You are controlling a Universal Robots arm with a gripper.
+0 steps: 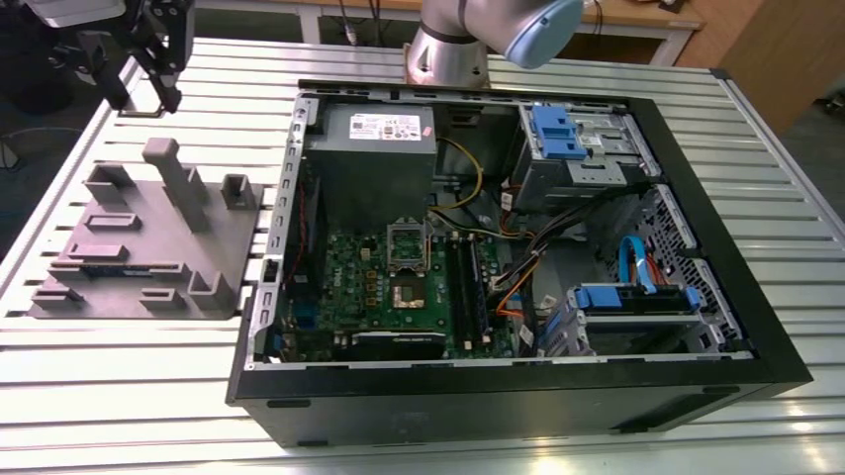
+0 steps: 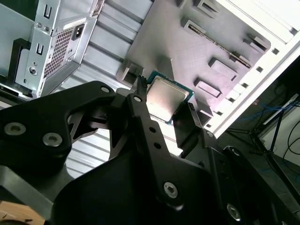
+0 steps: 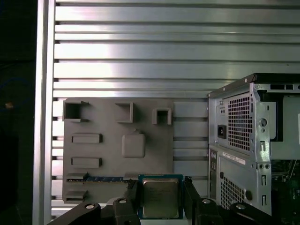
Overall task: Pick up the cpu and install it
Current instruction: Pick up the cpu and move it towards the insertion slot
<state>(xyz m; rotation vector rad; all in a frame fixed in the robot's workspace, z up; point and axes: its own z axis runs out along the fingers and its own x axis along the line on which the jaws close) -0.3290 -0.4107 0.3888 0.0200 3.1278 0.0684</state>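
The cpu [image 3: 160, 198], a small square chip with a shiny metal top and a thin greenish rim, sits between the black fingers of my gripper [image 3: 161, 194], which is shut on its two opposite edges. The second wrist view shows the same grip on the cpu [image 2: 167, 96] by the gripper [image 2: 165, 104], held in the air over the grey fixture plate [image 2: 187, 51]. In the exterior view the gripper [image 1: 142, 77] hangs at the upper left, above the far end of the fixture plate [image 1: 145, 242]. The motherboard's socket [image 1: 407, 288] lies open inside the case, its silver frame [image 1: 407, 243] folded back.
The open black computer case [image 1: 528, 396] lies on the slatted metal table [image 1: 133, 396]. Inside are the grey power supply [image 1: 374, 139], black memory sticks [image 1: 462, 282], blue drive brackets [image 1: 561, 129] and loose cables [image 1: 528, 267]. The arm's base [image 1: 449, 54] stands behind the case.
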